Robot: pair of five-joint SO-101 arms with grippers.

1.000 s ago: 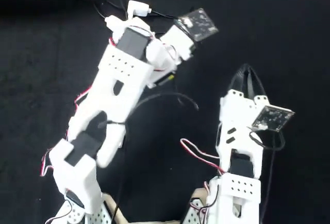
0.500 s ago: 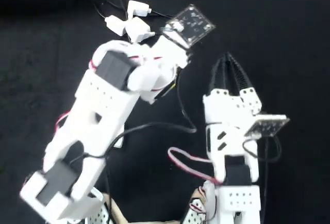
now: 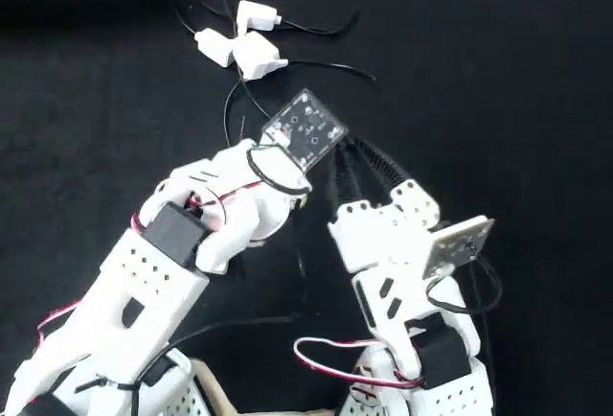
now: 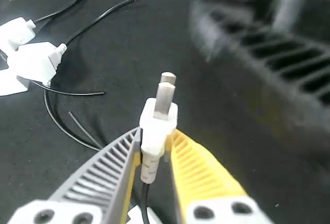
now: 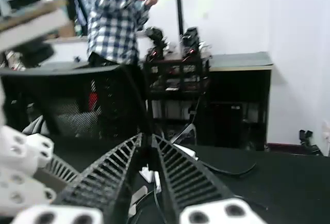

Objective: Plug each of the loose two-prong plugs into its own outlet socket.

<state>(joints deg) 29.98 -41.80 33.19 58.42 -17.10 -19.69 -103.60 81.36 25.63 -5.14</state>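
Note:
My left gripper point(image 4: 154, 137), with one grey and one yellow finger, is shut on a white two-prong plug point(image 4: 159, 118); the prongs stick out past the fingertips and a black cable runs back from the plug. In the high view the left wrist point(image 3: 302, 134) hovers over the table's middle and covers its gripper. Several white outlet and plug pieces point(image 3: 239, 44) on black cables lie at the far side, and the left wrist view shows those white pieces point(image 4: 32, 61) beyond the plug. My right gripper point(image 3: 362, 169) has black ribbed fingers and sits just beside the left wrist; its fingertips point(image 5: 149, 142) meet, shut.
Black cloth point(image 3: 517, 80) covers the table. Loose black cables point(image 3: 326, 69) trail from the white pieces toward the middle. The two arms stand close together near the front. A desk and shelves point(image 5: 206, 79) are in the room beyond the table.
The left arm has drawn back from the white pieces toward the table's middle. The right arm has swung leftwards, ending close beside the left wrist.

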